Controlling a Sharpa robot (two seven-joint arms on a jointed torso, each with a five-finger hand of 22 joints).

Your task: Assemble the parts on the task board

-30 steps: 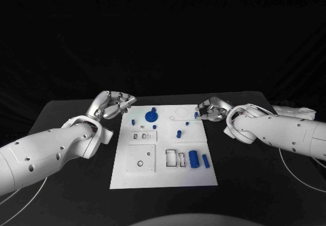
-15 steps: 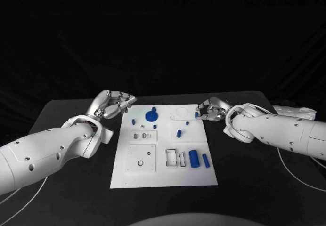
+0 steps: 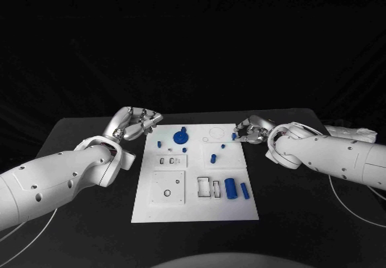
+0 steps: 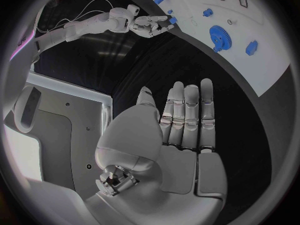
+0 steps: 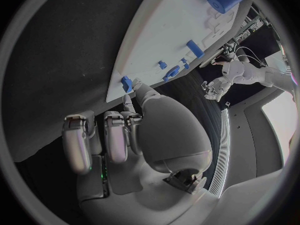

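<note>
The white task board lies mid-table. On it are a blue gear, small blue pegs and two blue cylinders near the front right. My right hand hovers at the board's far right corner and has its fingertips at a small blue part. The right wrist view shows that part at the board's edge. My left hand hangs just off the board's far left corner. It holds nothing, and its fingers are partly curled.
Black table surrounds the board on all sides. Rectangular slots and a recessed plate sit in the board's front half. A white cable trails on the table at the right.
</note>
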